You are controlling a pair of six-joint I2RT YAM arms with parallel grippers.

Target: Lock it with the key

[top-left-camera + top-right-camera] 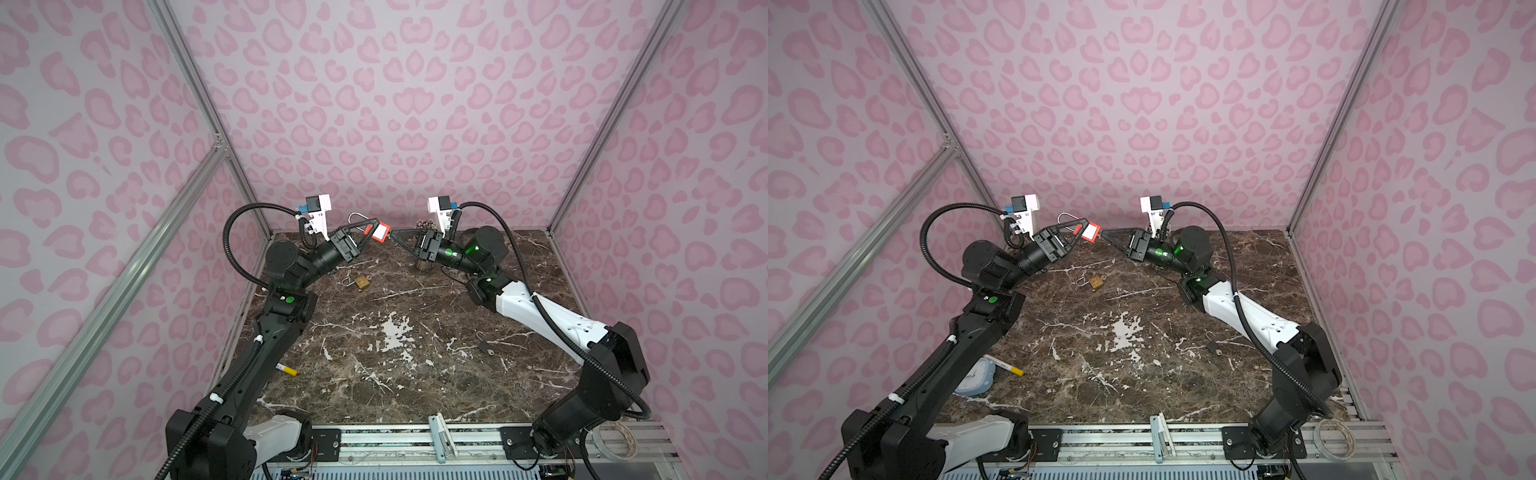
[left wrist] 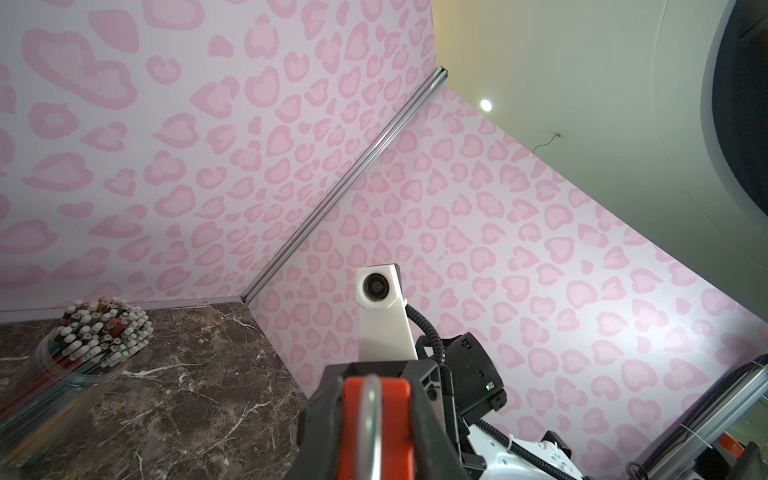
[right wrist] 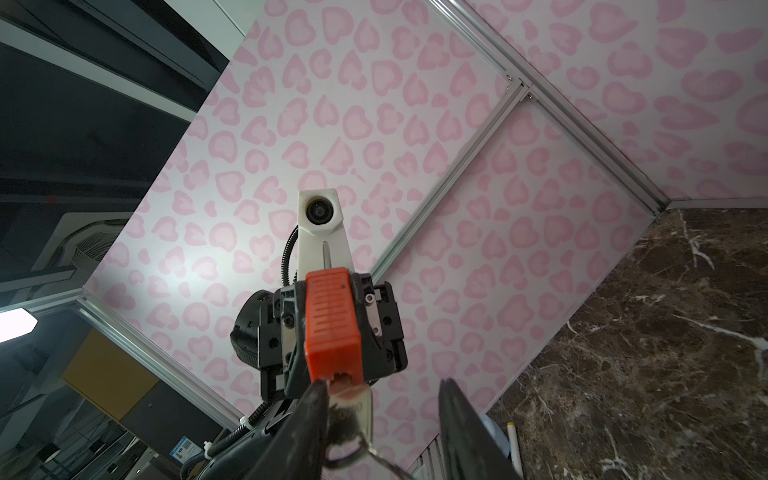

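Left claw (image 1: 370, 230) clamps the red padlock (image 1: 381, 233) aloft over the rear of the tabletop (image 1: 415, 291); right claw (image 1: 392, 236), jaws apart astride the key (image 3: 353, 401) in its base, should pinch the bow squarely before twisting.

Left hand (image 1: 368, 231) raised, clamped; right hand (image 1: 393, 235) facing it, jaws seemingly apart.

Red, white-labelled padlock (image 1: 380, 232) sits tilted in mid-air, with a silver key (image 3: 360, 405) in its base.
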